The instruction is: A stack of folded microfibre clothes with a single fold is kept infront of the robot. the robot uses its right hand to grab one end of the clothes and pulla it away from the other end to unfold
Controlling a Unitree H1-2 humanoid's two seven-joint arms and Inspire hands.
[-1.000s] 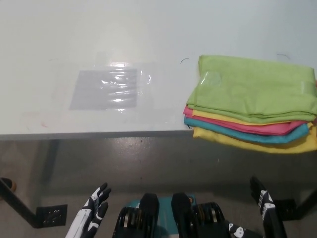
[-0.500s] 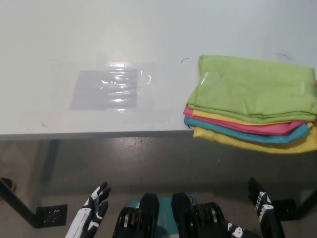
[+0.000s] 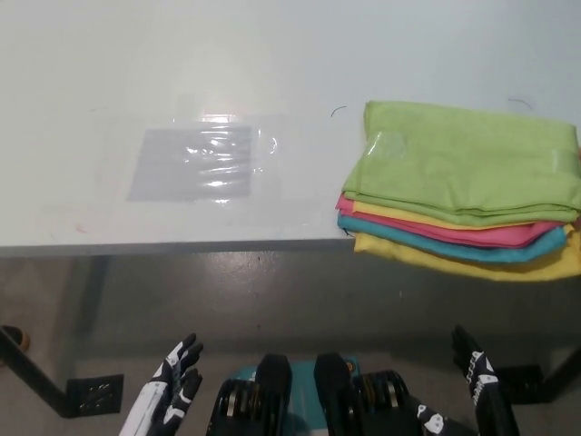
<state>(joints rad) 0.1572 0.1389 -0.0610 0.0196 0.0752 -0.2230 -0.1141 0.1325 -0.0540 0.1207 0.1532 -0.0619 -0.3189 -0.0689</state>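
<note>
A stack of folded microfibre cloths lies at the table's right front edge, overhanging it slightly. The green cloth (image 3: 463, 163) is on top, with pink (image 3: 454, 230), teal (image 3: 463, 246) and yellow (image 3: 472, 263) layers showing beneath. My black right hand (image 3: 479, 377) hangs low at the bottom right, well below the table edge and short of the stack, fingers apart and holding nothing. At the bottom left my white left hand (image 3: 172, 386) rests, also open and empty.
The white table (image 3: 272, 73) fills the upper picture, its front edge running across the middle. A clear plastic sheet (image 3: 201, 162) is taped flat left of centre. Below the edge are grey floor and a black table foot (image 3: 54, 386) at the left.
My right hand has drifted slightly left and down near the bottom right. The cloths and my left hand have not moved.
</note>
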